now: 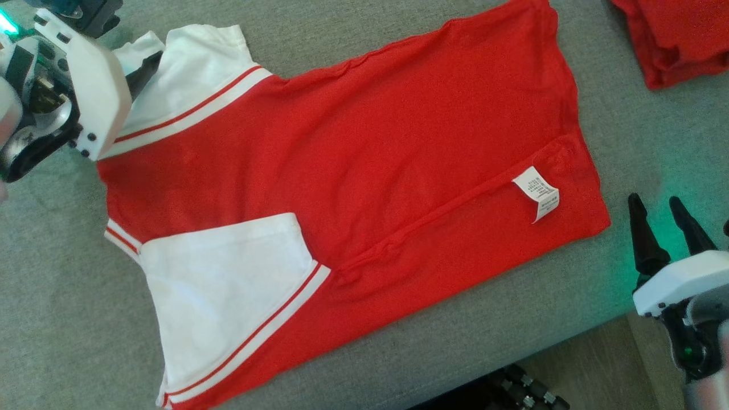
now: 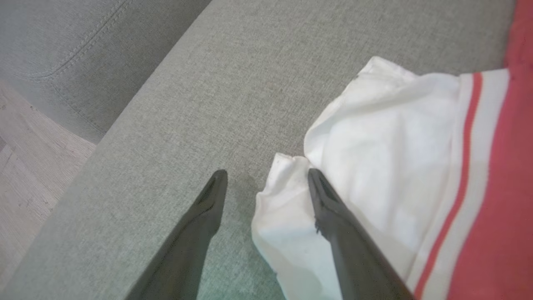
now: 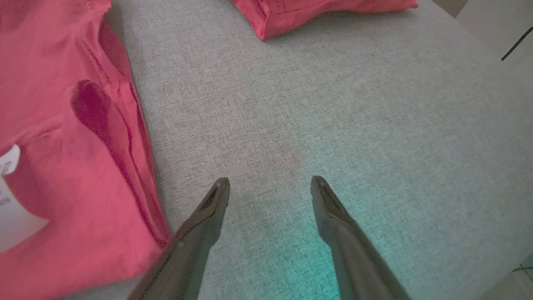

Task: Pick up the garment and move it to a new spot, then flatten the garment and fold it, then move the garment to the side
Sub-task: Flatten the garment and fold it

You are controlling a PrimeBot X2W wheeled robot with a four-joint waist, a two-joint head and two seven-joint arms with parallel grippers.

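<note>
The garment (image 1: 364, 148) is a red shirt with white, red-striped sleeves, lying flat on the grey cushion (image 1: 51, 319) with its white label (image 1: 537, 192) facing up. One long side is folded over the body. My left gripper (image 2: 267, 173) hangs open over the far sleeve (image 2: 387, 137); one finger lies over the sleeve's crumpled edge and the other over bare cushion. Its white wrist housing (image 1: 91, 85) sits at the upper left of the head view. My right gripper (image 1: 655, 199) (image 3: 270, 180) is open over bare cushion, just right of the garment's hem (image 3: 83, 125), holding nothing.
A second red garment (image 1: 678, 34) (image 3: 316, 12) lies bunched at the far right of the cushion. The cushion's front edge drops to wooden floor (image 1: 586, 370) at the lower right. Another grey cushion (image 2: 62, 50) and floor (image 2: 29, 166) lie beyond the left gripper.
</note>
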